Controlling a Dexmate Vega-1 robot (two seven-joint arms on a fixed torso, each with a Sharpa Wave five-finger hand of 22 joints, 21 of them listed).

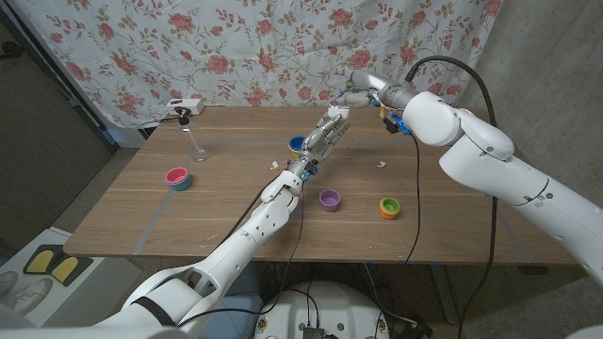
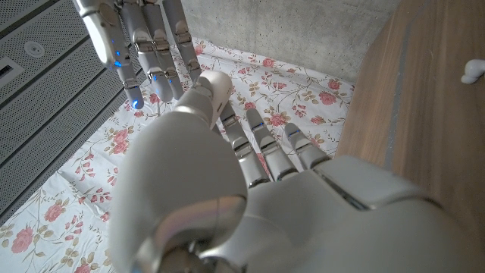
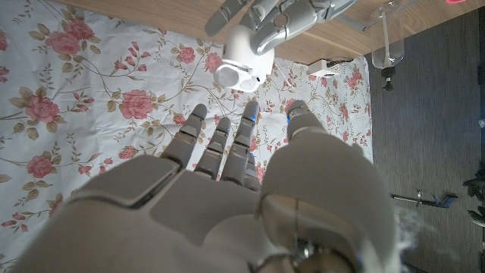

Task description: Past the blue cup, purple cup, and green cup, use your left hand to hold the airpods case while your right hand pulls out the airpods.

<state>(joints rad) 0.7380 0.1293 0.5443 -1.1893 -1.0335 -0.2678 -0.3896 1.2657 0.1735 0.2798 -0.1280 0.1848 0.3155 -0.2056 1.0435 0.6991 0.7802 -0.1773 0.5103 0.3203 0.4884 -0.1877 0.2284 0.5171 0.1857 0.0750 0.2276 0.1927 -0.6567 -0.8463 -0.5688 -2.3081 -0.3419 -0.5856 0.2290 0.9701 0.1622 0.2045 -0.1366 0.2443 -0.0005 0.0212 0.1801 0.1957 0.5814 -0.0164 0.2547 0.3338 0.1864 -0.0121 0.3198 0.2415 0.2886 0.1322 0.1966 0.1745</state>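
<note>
- The left hand (image 1: 330,129) is up above the far part of the wooden surface (image 1: 226,202), past the blue cup (image 1: 298,144).
- It holds the white airpods case (image 3: 241,64). In the right wrist view the left hand's fingers (image 3: 282,17) wrap round the closed end of the case, and the open end pokes out past the fingertips.
- The open end shows two round holes. Can't tell if the pods are inside.
- The right hand (image 1: 356,87) is in the air too, just beside the left hand, close to the flower curtain (image 1: 264,47).
- Right hand's fingers (image 3: 224,144) are spread apart and hold nothing. Their tips point at the case but don't touch it; there's a small gap.
- In the left wrist view the right hand's fingers (image 2: 144,45) hang near the left hand's thumb tip, apart from it.
- The purple cup (image 1: 329,199) and the green cup (image 1: 388,207) sit on the surface on the near side of the hands. The green one has an orange base.
- A pink cup w/ a blue base (image 1: 177,177) sits well off to the left side.
- A small clear bottle (image 1: 195,146) stands near the far left corner.
- A tiny white bit (image 1: 382,164) lies on the surface near the right arm.
</note>
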